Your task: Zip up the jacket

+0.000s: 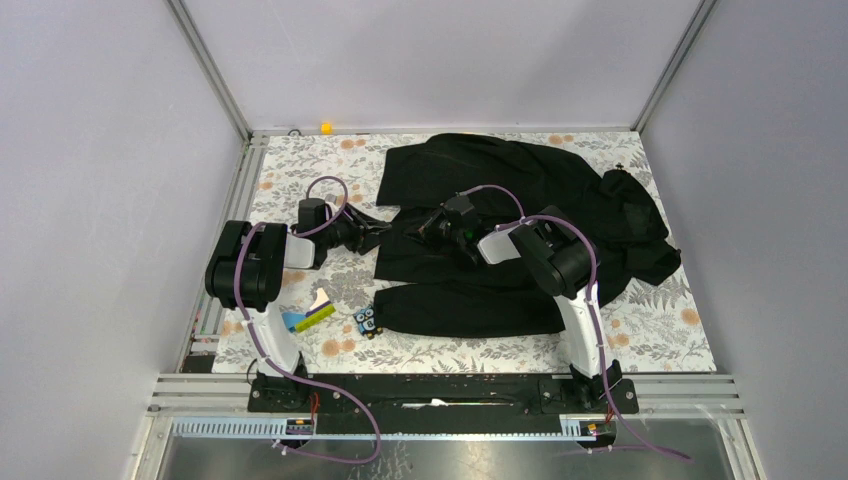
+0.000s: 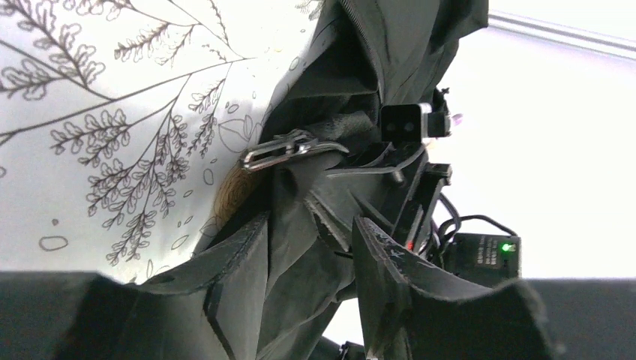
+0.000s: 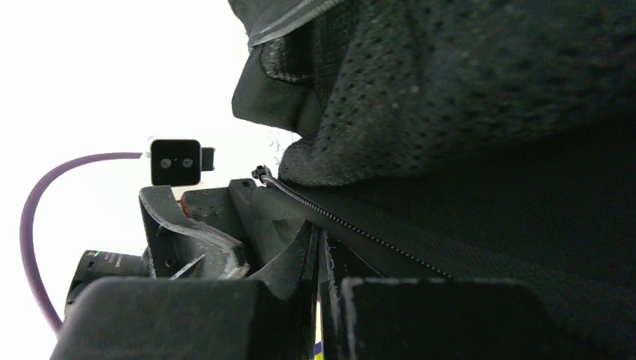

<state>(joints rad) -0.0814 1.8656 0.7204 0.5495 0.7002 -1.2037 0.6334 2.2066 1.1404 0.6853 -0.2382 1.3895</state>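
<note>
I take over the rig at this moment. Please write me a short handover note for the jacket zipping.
Left gripper: jaws apart around a fold of the jacket, near the metal zipper pull.
Right gripper: shut, at the edge with the zipper teeth.
The jacket lies spread on the table.
Done: both arms are at the zipper.
To do: the zipper looks unjoined; join it and pull it up.

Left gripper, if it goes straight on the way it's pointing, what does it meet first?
The jacket fabric, already bunched between the left gripper and its open fingers. Just beyond it sits the metal zipper pull, though depth is unclear.
</note>
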